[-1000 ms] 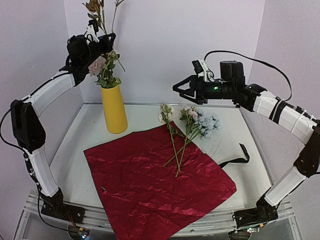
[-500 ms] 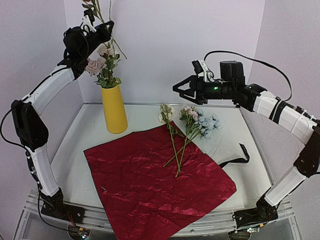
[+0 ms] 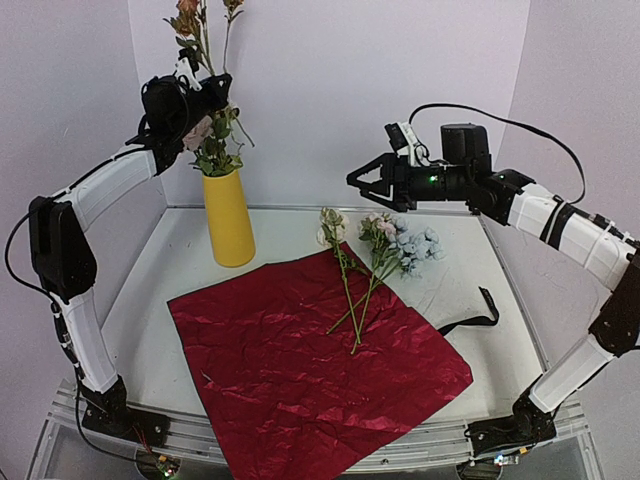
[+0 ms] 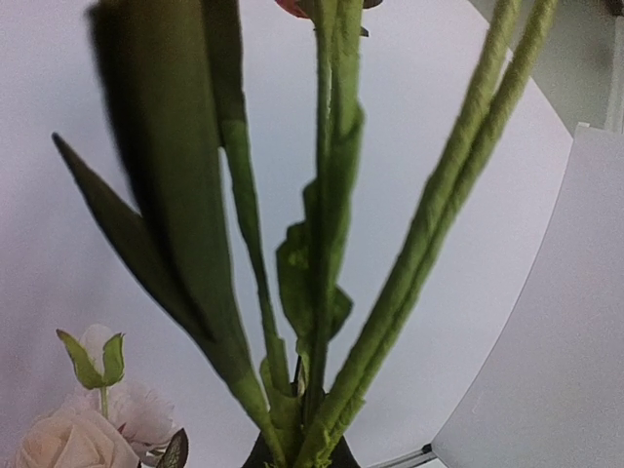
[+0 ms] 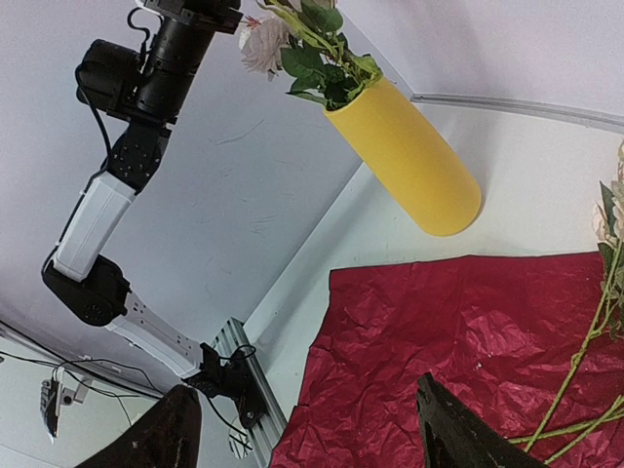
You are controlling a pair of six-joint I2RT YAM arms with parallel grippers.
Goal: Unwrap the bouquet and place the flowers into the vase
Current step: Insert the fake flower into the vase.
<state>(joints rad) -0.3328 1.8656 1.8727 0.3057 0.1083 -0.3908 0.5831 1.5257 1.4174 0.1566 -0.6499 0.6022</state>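
The yellow vase (image 3: pixel 228 218) (image 5: pixel 405 156) stands at the back left with leaves and a pink bloom (image 3: pixel 197 132) at its mouth. Just above it my left gripper (image 3: pixel 203 90) (image 4: pixel 297 456) is shut on several green flower stems (image 4: pixel 322 244) that rise to rust blooms (image 3: pixel 187 8). Whether their lower ends sit inside the vase is hidden by leaves. More flowers (image 3: pixel 375 245) (image 5: pixel 604 292) lie across the far edge of the spread dark red wrapping paper (image 3: pixel 310 360) (image 5: pixel 439 322). High above them, my right gripper (image 3: pixel 358 180) (image 5: pixel 302 439) is open and empty.
A black ribbon (image 3: pixel 475 315) lies loose on the white table to the right of the paper. White walls enclose the table at the back and sides. The left arm (image 5: pixel 93 219) rises along the left wall.
The left gripper lifted the stems higher half a second ago and has come back down over the vase. The right arm has stayed still.
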